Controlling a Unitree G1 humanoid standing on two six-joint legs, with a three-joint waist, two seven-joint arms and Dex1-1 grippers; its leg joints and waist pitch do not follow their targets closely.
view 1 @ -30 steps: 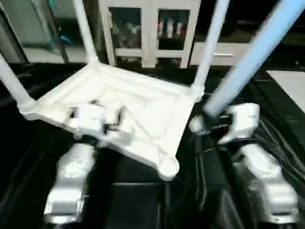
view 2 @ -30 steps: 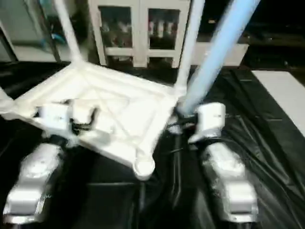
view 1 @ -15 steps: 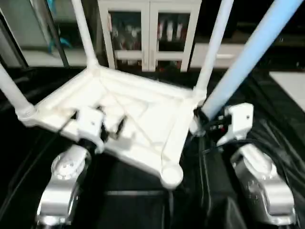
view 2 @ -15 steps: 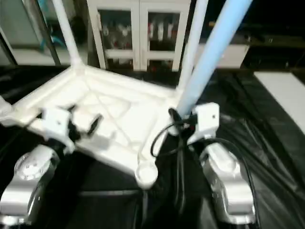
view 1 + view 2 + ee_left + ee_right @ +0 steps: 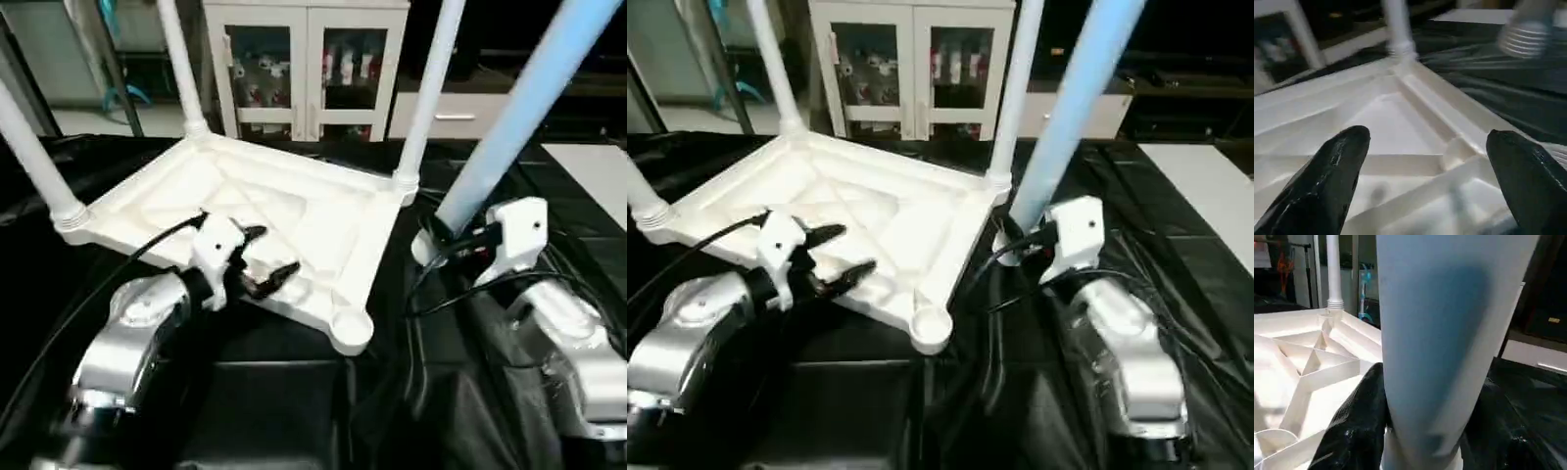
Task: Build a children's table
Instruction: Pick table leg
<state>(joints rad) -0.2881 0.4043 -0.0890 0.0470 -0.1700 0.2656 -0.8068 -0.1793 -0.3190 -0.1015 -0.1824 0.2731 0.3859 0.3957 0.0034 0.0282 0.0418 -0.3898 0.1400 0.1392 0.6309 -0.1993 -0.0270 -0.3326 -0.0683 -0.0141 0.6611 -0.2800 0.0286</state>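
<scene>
Tabletop (image 5: 284, 211) lies underside up at centre, three legs socketed, near socket (image 5: 350, 328) at 6 o'clock empty. Left gripper (image 5: 263, 262) open over the ribs. Right gripper (image 5: 1415, 450) clamps the fourth leg (image 5: 509, 122) at 3 o'clock. Light, stiff, smooth plastic; grip low.

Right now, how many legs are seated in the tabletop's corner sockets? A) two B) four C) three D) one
C: three legs stand upright in corner sockets of the tabletop; the near socket is open, and the right gripper holds the fourth leg beside it.
</scene>
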